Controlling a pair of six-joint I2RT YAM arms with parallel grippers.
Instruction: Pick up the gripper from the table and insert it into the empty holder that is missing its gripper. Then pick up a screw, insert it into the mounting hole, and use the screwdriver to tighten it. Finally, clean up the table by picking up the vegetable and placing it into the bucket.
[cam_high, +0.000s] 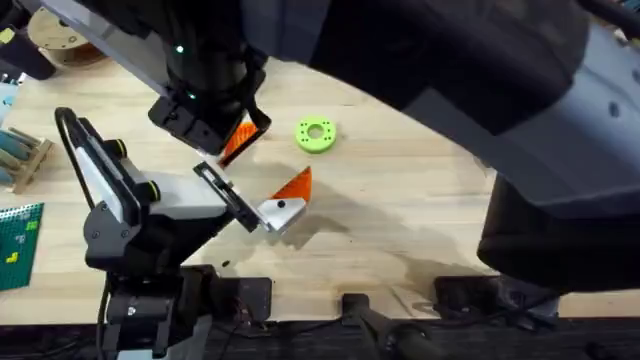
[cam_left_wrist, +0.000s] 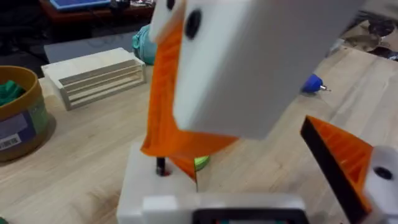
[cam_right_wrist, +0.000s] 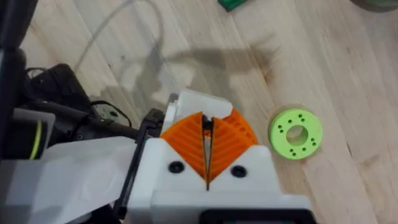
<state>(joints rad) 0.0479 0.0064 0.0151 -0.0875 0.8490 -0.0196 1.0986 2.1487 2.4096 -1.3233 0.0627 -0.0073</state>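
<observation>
Light wooden table (cam_high: 420, 230) spreads across the overhead view. At upper centre the right gripper (cam_high: 238, 135) hangs just up and left of the left gripper (cam_high: 283, 203), with a lime ring (cam_high: 316, 134) near them. In the left wrist view the left gripper looks wide: an orange finger (cam_left_wrist: 345, 162) sits at lower right and the white holder (cam_left_wrist: 140, 186) at lower left, well apart. The right gripper's orange tips are poised at the holder. I judge the insertion step is in hand, and the next move calls for seating squarely. The screwdriver (cam_left_wrist: 313, 83) lies at upper right, tip toward the right edge, its long axis running back behind the white block. The bucket (cam_left_wrist: 22, 118) stands at the left edge. In the right wrist view the orange pads (cam_right_wrist: 186, 146) press together; I cannot tell whether they pinch the small orange piece.
</observation>
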